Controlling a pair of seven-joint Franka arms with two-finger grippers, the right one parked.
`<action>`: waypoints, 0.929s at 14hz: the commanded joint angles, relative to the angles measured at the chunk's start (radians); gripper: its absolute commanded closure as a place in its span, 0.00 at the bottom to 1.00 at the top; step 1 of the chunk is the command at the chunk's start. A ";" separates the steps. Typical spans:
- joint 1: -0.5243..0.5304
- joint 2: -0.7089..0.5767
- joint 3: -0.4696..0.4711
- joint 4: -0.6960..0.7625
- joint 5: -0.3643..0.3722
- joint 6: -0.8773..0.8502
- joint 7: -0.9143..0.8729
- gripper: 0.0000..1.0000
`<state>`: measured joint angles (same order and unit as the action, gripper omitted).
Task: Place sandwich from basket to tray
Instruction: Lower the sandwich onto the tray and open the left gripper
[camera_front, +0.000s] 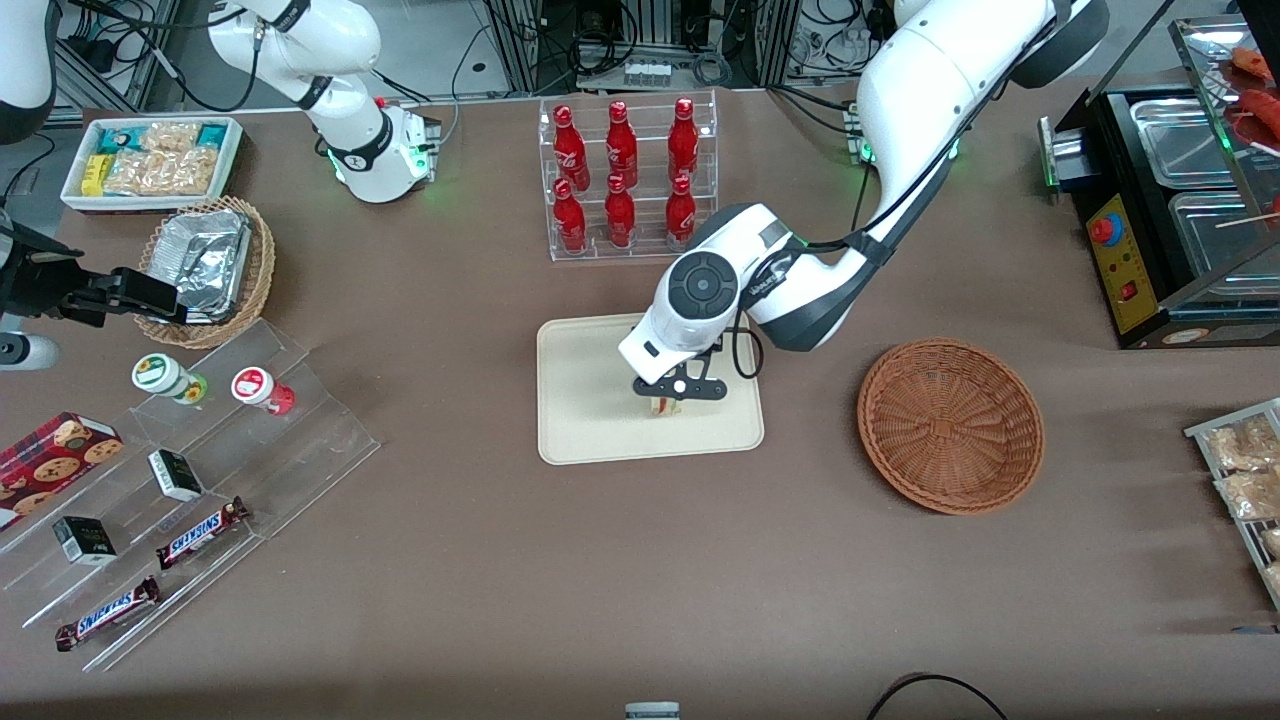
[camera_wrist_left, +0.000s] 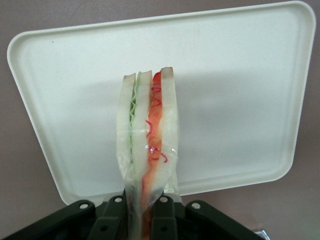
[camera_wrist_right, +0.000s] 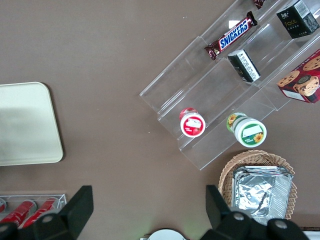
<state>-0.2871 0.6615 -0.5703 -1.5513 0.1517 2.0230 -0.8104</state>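
My left gripper (camera_front: 668, 397) hangs over the cream tray (camera_front: 580, 420), shut on the sandwich (camera_front: 662, 405). In the left wrist view the gripper (camera_wrist_left: 142, 220) pinches the wrapped wedge's narrow end, and the sandwich (camera_wrist_left: 147, 135) stands on edge with green and red-orange filling showing between white bread slices. Below it lies the tray (camera_wrist_left: 240, 100); whether the sandwich touches it I cannot tell. The reddish-brown wicker basket (camera_front: 950, 425) sits empty beside the tray, toward the working arm's end of the table.
A clear rack of red bottles (camera_front: 628, 180) stands farther from the front camera than the tray. A tan wicker basket with a foil container (camera_front: 208, 265), a white bin of snacks (camera_front: 150, 160) and acrylic steps with candy bars (camera_front: 190, 480) lie toward the parked arm's end. A black food warmer (camera_front: 1170, 200) stands at the working arm's end.
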 joint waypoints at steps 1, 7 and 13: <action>-0.029 0.043 0.006 0.034 0.043 0.023 -0.104 1.00; -0.067 0.122 0.006 0.036 0.177 0.060 -0.196 1.00; -0.075 0.125 0.006 0.036 0.175 0.074 -0.199 0.95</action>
<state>-0.3439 0.7785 -0.5701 -1.5418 0.3057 2.1006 -0.9798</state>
